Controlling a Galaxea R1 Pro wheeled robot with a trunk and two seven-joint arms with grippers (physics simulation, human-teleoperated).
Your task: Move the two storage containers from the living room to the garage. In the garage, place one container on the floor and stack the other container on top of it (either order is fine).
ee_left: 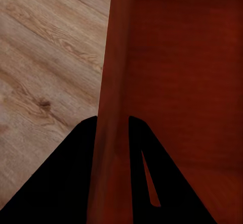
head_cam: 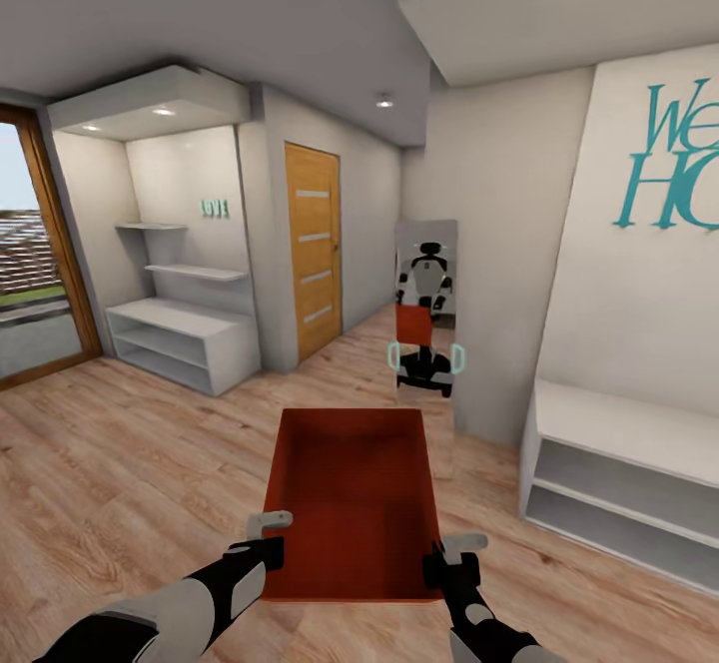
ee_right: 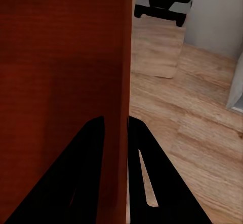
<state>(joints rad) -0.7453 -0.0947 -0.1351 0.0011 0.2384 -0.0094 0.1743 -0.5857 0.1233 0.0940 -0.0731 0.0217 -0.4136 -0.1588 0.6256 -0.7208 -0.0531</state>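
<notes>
While each end effector, left [head_cam: 268,535] and right [head_cam: 451,555], pinches a side wall, orange-red lidless storage container [head_cam: 352,503], empty

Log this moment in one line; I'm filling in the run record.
phase: carrying | bin: held over wood floor | left hand: shut on wall | right hand: shut on wall | ahead: mirror

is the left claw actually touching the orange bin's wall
Touching. In the left wrist view the left claw's two dark fingers press both faces of the orange-red rectangular plastic bin's side wall, with no gap.
</notes>
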